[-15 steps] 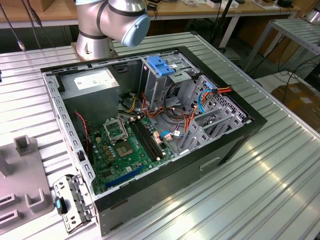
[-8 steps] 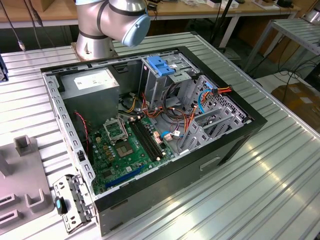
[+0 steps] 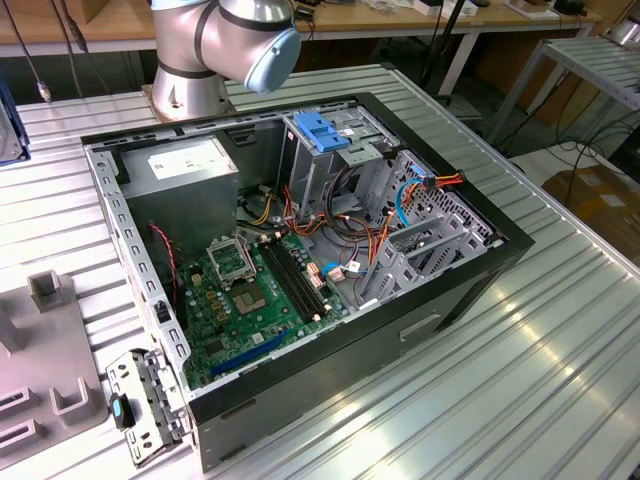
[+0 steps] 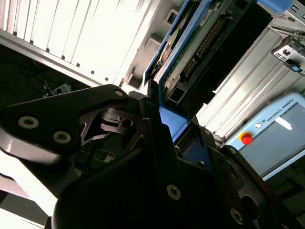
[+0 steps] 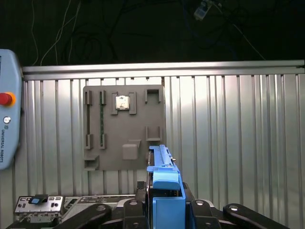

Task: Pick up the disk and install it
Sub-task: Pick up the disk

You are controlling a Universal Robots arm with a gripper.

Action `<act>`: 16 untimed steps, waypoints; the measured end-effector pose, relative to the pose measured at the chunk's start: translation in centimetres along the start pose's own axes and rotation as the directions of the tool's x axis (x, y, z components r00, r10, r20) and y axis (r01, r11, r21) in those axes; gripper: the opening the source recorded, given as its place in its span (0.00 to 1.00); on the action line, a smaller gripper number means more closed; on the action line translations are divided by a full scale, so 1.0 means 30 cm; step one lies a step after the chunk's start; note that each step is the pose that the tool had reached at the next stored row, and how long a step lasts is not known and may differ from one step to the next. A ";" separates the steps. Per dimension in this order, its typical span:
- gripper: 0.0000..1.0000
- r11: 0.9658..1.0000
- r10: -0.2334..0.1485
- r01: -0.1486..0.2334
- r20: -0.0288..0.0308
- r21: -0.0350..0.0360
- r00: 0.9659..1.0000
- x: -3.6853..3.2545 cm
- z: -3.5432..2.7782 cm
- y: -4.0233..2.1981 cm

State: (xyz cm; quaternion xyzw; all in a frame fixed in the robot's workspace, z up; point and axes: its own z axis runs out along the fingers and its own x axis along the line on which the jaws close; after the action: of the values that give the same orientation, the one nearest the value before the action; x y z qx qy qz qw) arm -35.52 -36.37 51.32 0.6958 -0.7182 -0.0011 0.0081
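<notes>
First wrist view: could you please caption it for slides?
Black claw grips blue-railed rectangular metal disk; flat grey fixture plate beyond.

We're looking in on a robotics lab or workshop: a robot arm (image 3: 225, 45) is standing on a ribbed metal table (image 3: 540, 380) beside an opened computer case (image 3: 300, 400), with wooden benches (image 3: 100, 25) running behind. In the first wrist view a control pendant (image 5: 7, 124) with a red stop button (image 5: 5, 99) is lying near a grey fixture plate (image 5: 124, 138), and cables (image 5: 71, 33) are trailing in the dark beyond the table edge.
</notes>
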 end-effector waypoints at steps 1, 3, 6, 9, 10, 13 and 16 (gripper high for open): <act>0.37 1.000 0.000 0.000 0.000 0.000 1.000 0.000 0.000 -0.003; 0.37 1.000 0.000 0.000 0.000 -0.001 1.000 -0.001 0.000 -0.014; 0.37 1.000 0.000 0.000 0.000 -0.001 1.000 -0.001 0.000 -0.021; 0.37 1.000 0.000 0.000 0.000 -0.001 1.000 -0.001 0.000 -0.026; 0.37 1.000 0.000 0.000 0.000 -0.001 1.000 -0.001 0.000 -0.026; 0.37 1.000 0.000 0.000 0.000 -0.001 1.000 -0.001 0.000 -0.028; 0.37 1.000 0.000 0.000 0.000 -0.001 1.000 -0.001 0.000 -0.028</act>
State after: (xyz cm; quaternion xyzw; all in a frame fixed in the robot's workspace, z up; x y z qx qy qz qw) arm -34.67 -36.37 51.32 0.6958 -0.7182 -0.0015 0.0085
